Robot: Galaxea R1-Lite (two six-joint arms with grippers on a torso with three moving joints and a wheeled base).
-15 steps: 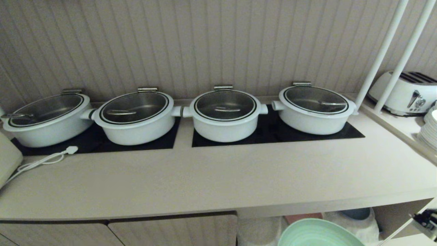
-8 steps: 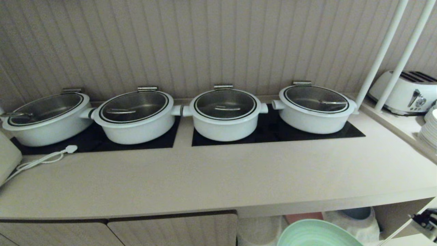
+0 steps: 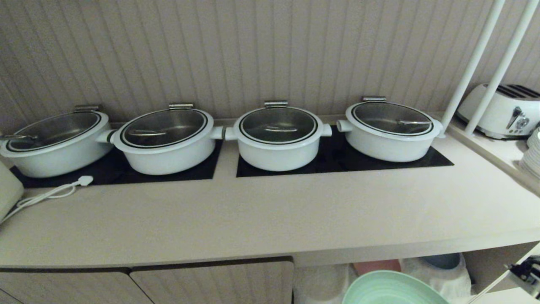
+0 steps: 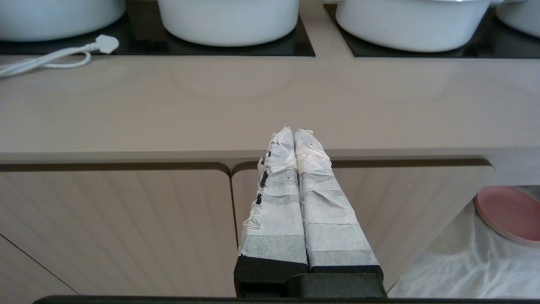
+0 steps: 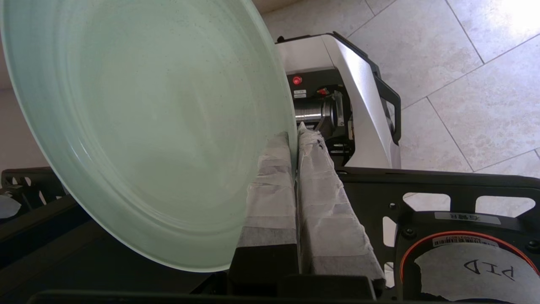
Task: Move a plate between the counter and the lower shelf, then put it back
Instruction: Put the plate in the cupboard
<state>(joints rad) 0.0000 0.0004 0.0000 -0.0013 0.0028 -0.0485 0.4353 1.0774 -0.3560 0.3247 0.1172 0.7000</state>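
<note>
At nine o'clock on the long glossy beige counter (image 3: 270, 215) lies a white power cord with its plug (image 3: 85, 180), just in front of the black rectangular inset panels (image 3: 337, 158). On those panels stand four white round pots with glass lids (image 3: 278, 137) in a row from nine o'clock to two o'clock. Below the counter's front edge, the left gripper (image 4: 294, 134) hangs before the beige cabinet doors (image 4: 118, 228) with its tape-wrapped fingers (image 4: 276, 198) pressed together on nothing. Toward five o'clock of the head view, the round mint-green matte plate (image 3: 390, 291) sits in the air below the counter edge, in front of the lower shelf (image 3: 426, 274) with its wrinkled white cloth. The right gripper (image 5: 294, 137) is clenched on the plate's rim, its taped fingers (image 5: 270, 185) pinching it on either side; the plate is tilted, not flat. Behind the plate in the recess show a pink plate (image 4: 508, 213) and a blue plate (image 3: 441, 261). At two to three o'clock, on the raised side ledge, stand two white poles (image 3: 472, 63), a white toaster (image 3: 502, 112) and a stack of white plates (image 3: 532, 156).
</note>
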